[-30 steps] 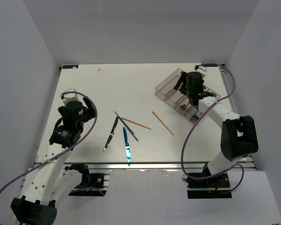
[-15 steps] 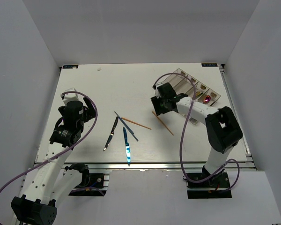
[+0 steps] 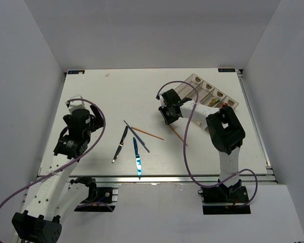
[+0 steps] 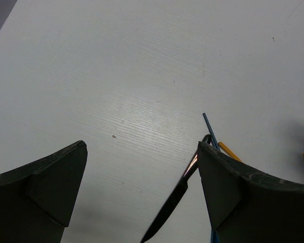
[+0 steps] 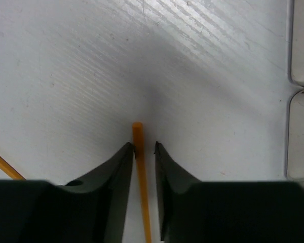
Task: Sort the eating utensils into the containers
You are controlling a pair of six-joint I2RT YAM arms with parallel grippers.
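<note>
My right gripper (image 3: 167, 115) is down on the table at the far end of an orange chopstick (image 3: 178, 135). In the right wrist view its jaws (image 5: 144, 147) straddle that chopstick (image 5: 138, 132). The left finger touches it and a thin gap remains on the right. The smoky tray (image 3: 192, 83) stands just behind, with a gold piece and a purple piece (image 3: 224, 105) inside. A second orange chopstick (image 3: 148, 133), a blue chopstick (image 3: 138, 137), a black knife (image 3: 119, 146) and a blue knife (image 3: 137, 158) lie mid-table. My left gripper (image 4: 142, 148) hovers open, with the black knife (image 4: 175, 202) off to its right.
White walls enclose the table on three sides. The tray's rim (image 5: 299, 101) lies close to the right of my right fingers. The metal rail runs along the near table edge (image 3: 157, 178).
The right arm swung left from over the tray down to the orange chopstick's far end, and its jaws narrowed around it. The left arm has not moved.
</note>
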